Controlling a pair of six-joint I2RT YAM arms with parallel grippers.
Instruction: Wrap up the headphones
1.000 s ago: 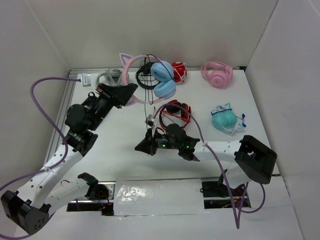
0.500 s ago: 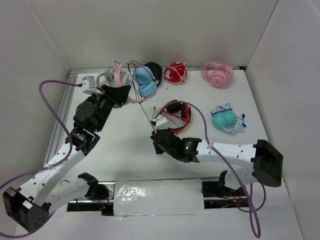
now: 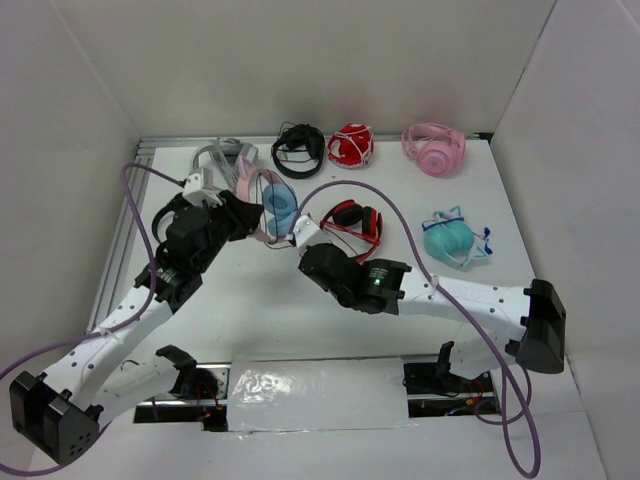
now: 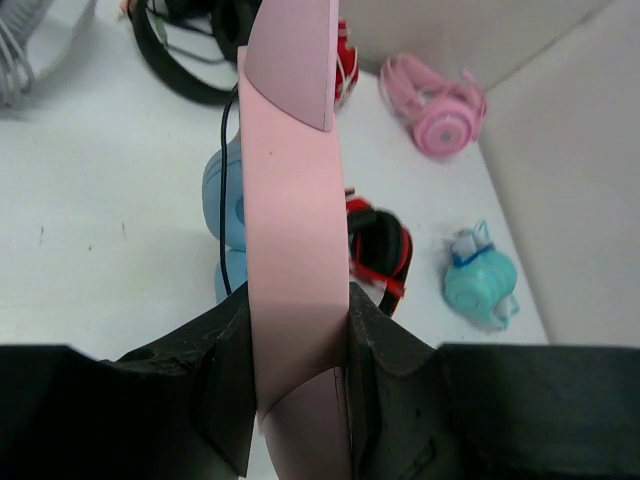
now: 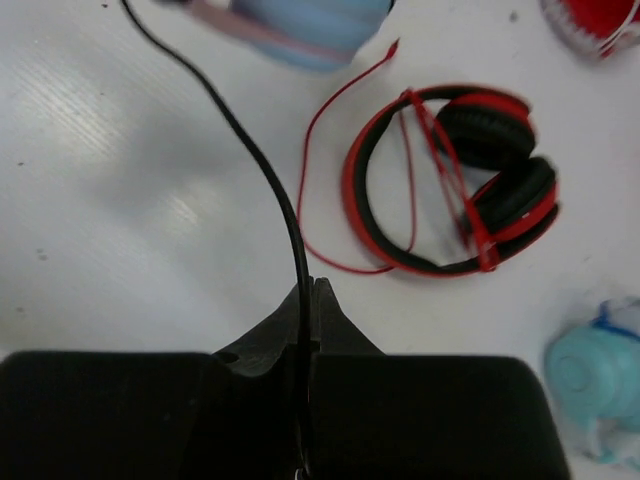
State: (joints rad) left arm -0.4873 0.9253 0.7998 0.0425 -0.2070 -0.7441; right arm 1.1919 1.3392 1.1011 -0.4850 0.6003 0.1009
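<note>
One: Two arms over one white surface [image 3: 250, 325]. Where do things stand?
Two: The left arm [image 3: 140, 305] comes in from the left and the right arm [image 3: 470, 300] from the right, meeting just left of the middle. The headphones [image 3: 268, 208] sit between them, near the red-and-black pair [image 3: 352, 222] but apart from it
One: Who has what?
Two: The left jaws are clamped across the pink headband [image 4: 295, 230], one on each narrow edge, with the blue ear cups [image 4: 225, 190] below. I cannot tell whether the cups touch the surface. The right jaws are pinched closed on the thin black cable [image 5: 255, 155], which runs from them up towards the cups
One: So the winding is under way, I'd judge. How to do it well?
Two: The left arm should hold the band firm and steady, like a spool. The right should carry the cable round with light tension, enough to lay each turn snug but not enough to tug the band out of the grip
One: Anything to dodge?
Two: The red cable [image 5: 303, 190] of the other pair lies just beside the black one, so loops should pass clear of it and not snag it
</note>
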